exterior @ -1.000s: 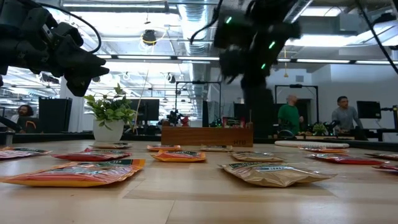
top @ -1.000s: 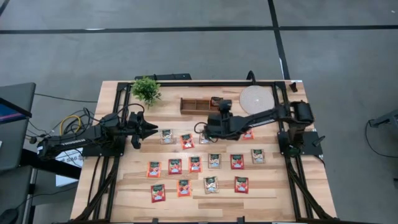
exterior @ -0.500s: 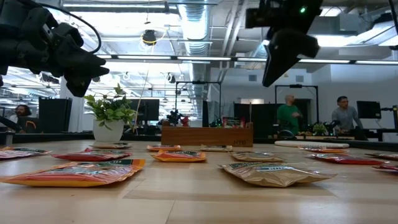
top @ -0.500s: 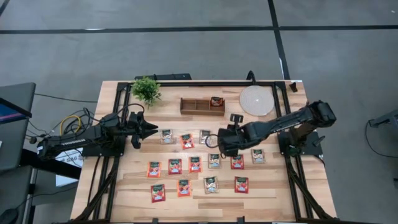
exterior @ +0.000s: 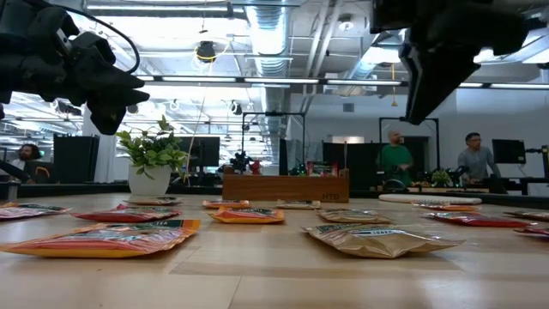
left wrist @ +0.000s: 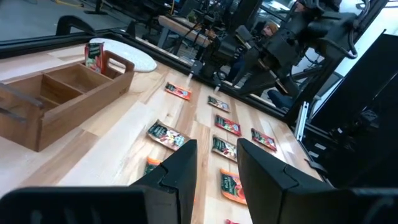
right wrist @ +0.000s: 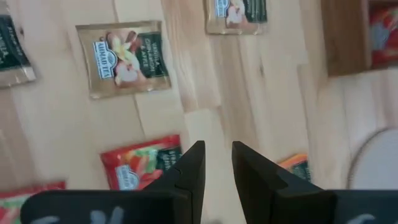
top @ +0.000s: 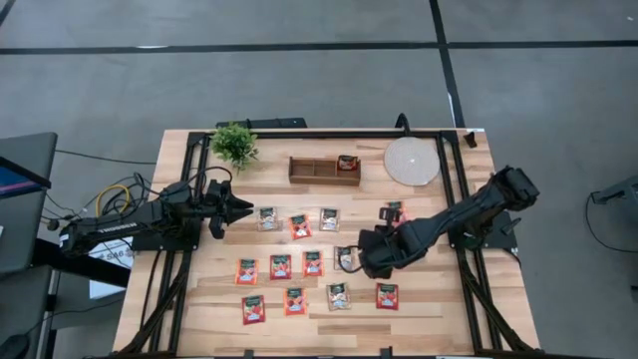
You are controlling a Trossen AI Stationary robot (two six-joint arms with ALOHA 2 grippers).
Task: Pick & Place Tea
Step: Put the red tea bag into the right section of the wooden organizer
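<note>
Twelve tea sachets (top: 280,266) visible flat on the table (top: 439,309): eight red-orange, four pale; the right arm covers part of the spread. One more red sachet stands in the end compartment of the wooden tray (top: 314,171) nearest the round disc (top: 412,160). One potted plant (top: 235,145). Right gripper (top: 361,261) hangs above the middle row, fingers slightly parted, holding nothing. Left gripper (top: 239,209) waits at the table's left, fingers apart, empty.
</note>
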